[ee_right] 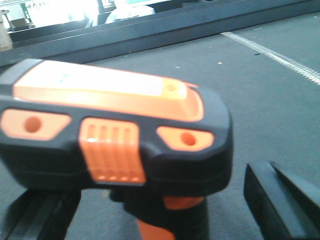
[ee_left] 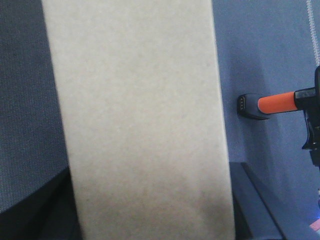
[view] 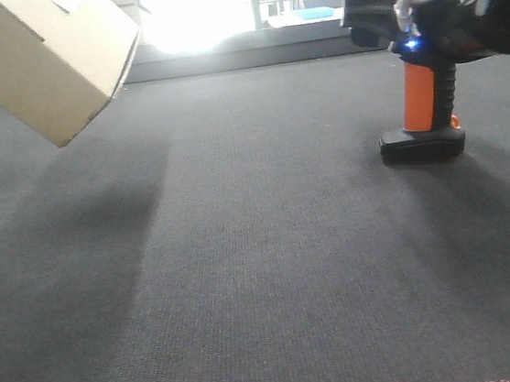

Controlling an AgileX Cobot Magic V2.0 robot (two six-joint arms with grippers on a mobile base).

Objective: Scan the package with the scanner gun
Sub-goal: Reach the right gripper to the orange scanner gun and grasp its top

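The package (view: pixel 46 53), a plain tan cardboard box, hangs tilted above the carpet at the top left. It fills the left wrist view, where my left gripper (ee_left: pixel 150 212) is shut on the package (ee_left: pixel 140 115), with dark fingers (ee_left: pixel 252 200) on both sides. The scanner gun (view: pixel 423 89) stands on its flat black foot at the right, orange handle upright, a blue light lit on my right gripper in front of it. My right gripper (ee_right: pixel 155 200) is open and straddles the scanner gun (ee_right: pixel 115 130). A gap shows between its right finger (ee_right: pixel 280 200) and the scanner head. No barcode label shows clearly.
Grey carpet (view: pixel 264 273) covers the whole work surface. A dark low ledge (view: pixel 249 58) runs along the back under bright windows. A white line (ee_right: pixel 280 55) crosses the carpet at the far right in the right wrist view.
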